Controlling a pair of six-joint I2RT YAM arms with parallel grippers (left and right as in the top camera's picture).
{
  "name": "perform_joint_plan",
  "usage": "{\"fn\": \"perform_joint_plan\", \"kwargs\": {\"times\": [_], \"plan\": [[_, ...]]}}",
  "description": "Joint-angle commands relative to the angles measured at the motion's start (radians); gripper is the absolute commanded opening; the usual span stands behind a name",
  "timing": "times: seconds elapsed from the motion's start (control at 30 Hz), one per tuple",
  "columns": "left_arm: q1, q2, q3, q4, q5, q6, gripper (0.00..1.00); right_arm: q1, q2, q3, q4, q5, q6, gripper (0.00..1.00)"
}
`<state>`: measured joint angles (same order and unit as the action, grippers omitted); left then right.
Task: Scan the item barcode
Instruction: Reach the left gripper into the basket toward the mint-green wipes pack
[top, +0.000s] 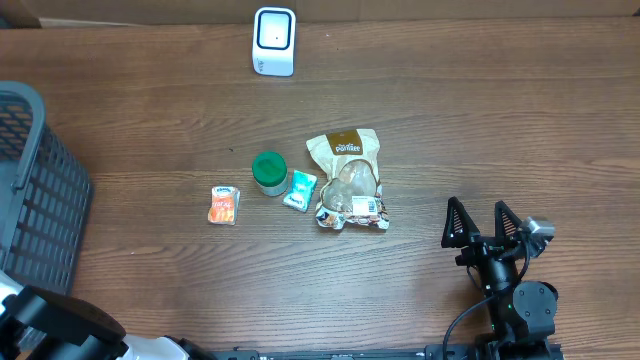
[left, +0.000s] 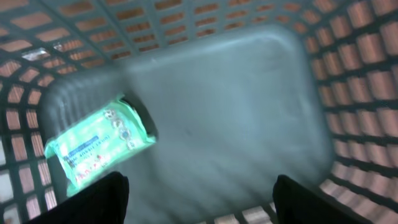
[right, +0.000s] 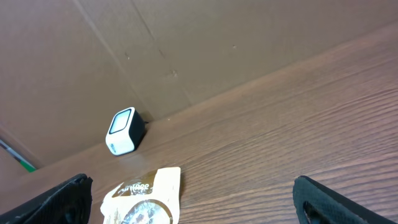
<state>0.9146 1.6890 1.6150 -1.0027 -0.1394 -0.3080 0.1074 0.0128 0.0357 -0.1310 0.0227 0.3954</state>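
Left wrist view: left tool (left: 199, 208) apart, empty; green foil packet (left: 99, 146) ahead-left inside grey mesh basket (left: 348, 74); right tool (top: 475, 205) apart. Risk: fingers (left: 93, 202) snagging basket wall on withdrawal.

Basket (top: 45, 205) walls crowd left (tall mesh); goods (top: 348, 180) centre; right open.

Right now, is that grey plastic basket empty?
Not empty: the left wrist view shows a green packet lying on the floor of the grey plastic basket.
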Motion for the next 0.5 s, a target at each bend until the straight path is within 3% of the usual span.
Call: {"fn": "perform_joint_plan", "kwargs": {"times": [0.0, 0.37, 0.47], "plan": [[0.023, 0.005, -0.132, 0.109, -0.107, 0.121, 0.78, 0.008, -0.009, -0.007, 0.006, -0.002, -0.004, 1.00], [0.190, 0.008, -0.480, 0.502, -0.124, 0.238, 0.78, 0.008, -0.009, -0.007, 0.006, -0.002, -0.004, 1.00], [0.231, 0.010, -0.511, 0.554, -0.075, 0.241, 0.72, 0.008, -0.009, -0.007, 0.006, -0.002, -0.004, 1.00]]}}
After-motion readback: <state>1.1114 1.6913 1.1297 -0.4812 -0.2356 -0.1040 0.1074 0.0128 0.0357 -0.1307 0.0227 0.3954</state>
